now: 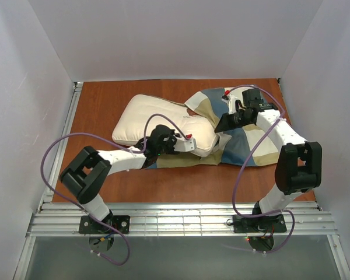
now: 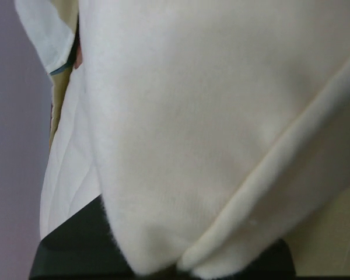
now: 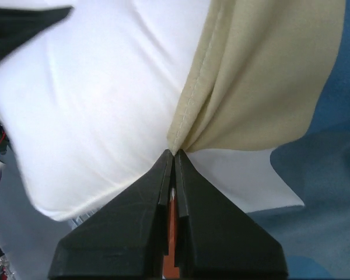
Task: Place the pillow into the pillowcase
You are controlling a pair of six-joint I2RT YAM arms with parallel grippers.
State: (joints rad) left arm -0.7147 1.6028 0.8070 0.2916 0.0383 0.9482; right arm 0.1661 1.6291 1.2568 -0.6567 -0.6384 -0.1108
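A reddish-brown wooden table (image 1: 105,99) carries everything. On its right half lies the pillowcase (image 1: 248,149), a soft cloth cover in blue, tan and cream blocks, rumpled, with a strip running left under the cushion's near edge. The pillow (image 1: 154,119), a plump cream-white rectangular cushion, lies left of centre. Its right end meets the pillowcase's mouth, and most of it is outside; how far it is in, I cannot tell. The left gripper (image 1: 188,143) sits at the pillow's near right corner, jaws almost together on a fold of its cream fabric, which fills the left wrist view. The right gripper (image 1: 224,123) is pinched fully closed on the pillowcase's tan hem
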